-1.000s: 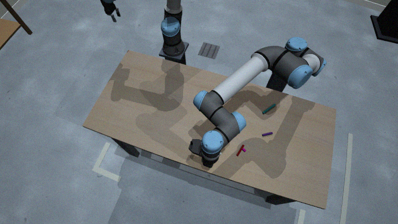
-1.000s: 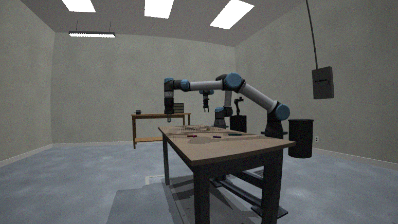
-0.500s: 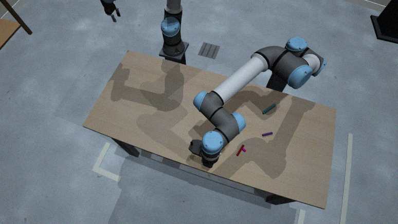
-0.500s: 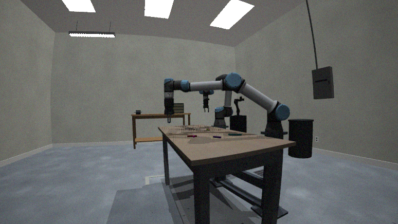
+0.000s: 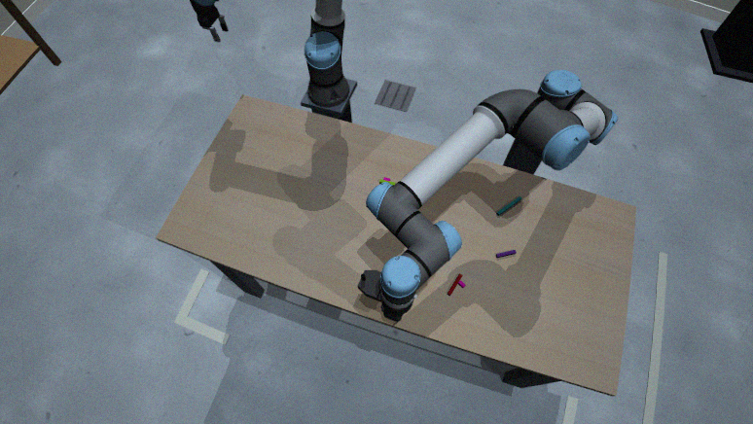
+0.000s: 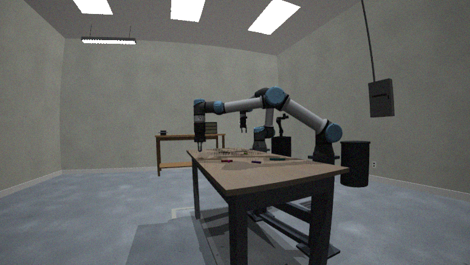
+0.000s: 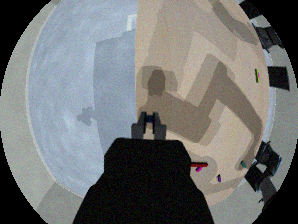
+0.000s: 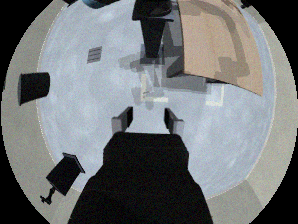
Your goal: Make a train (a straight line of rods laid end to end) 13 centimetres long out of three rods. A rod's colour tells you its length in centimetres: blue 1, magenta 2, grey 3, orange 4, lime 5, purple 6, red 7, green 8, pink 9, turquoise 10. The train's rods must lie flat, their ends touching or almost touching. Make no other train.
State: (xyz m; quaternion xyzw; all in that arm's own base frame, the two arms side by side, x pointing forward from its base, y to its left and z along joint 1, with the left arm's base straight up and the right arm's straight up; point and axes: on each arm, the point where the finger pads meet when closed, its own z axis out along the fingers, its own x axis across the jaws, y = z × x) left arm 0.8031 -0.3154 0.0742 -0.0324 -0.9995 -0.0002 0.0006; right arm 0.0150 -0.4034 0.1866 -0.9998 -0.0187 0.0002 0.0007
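Left gripper pinches seemingly a blue rod; right gripper gapes open; red rod lies flat

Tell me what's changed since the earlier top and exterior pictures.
The left gripper has moved down toward the table, and the lime rod has come into the top view. No new grasp or release shows. The red rod, purple rod and turquoise rod stayed put.
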